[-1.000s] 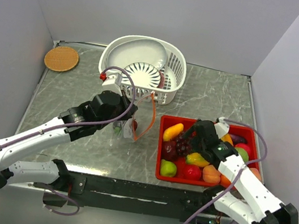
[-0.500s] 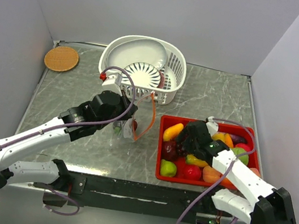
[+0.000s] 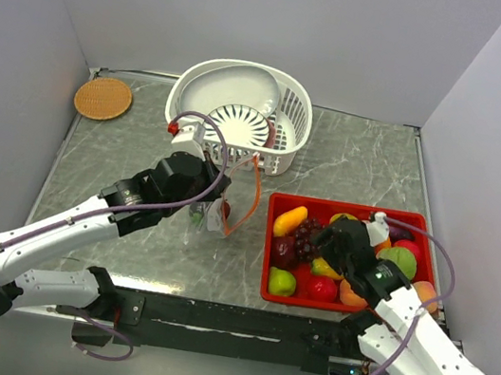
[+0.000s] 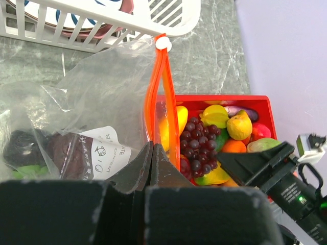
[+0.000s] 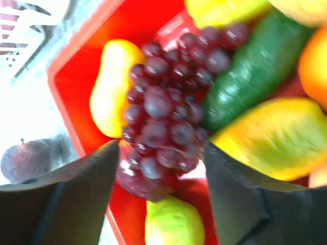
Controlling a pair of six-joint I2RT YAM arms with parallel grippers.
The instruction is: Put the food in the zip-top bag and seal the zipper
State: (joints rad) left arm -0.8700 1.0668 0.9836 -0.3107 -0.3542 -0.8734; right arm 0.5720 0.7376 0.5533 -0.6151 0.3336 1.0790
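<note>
The clear zip-top bag (image 4: 102,92) hangs upright between the basket and the tray, its orange-red zipper (image 4: 156,97) parted in a narrow loop. My left gripper (image 4: 152,146) is shut on the bag's mouth edge beside the zipper (image 3: 253,198). Something dark purple and something green show through the plastic, behind a white label. The food lies piled in the red tray (image 3: 353,209). My right gripper (image 5: 161,171) hangs low over the purple grapes (image 5: 166,115), open, one finger on each side of the bunch. A green pear (image 5: 173,224) lies just below it.
A white slotted basket (image 3: 294,108) holding a white bowl stands behind the bag. A round cork mat (image 3: 103,97) lies at the far left. Around the grapes lie a yellow fruit (image 5: 110,97), a green cucumber (image 5: 250,76) and a yellow-orange mango (image 5: 271,138).
My right gripper has stayed nearly in place over the grapes, and its jaws have narrowed around the bunch. The left arm and bag have stayed still.
</note>
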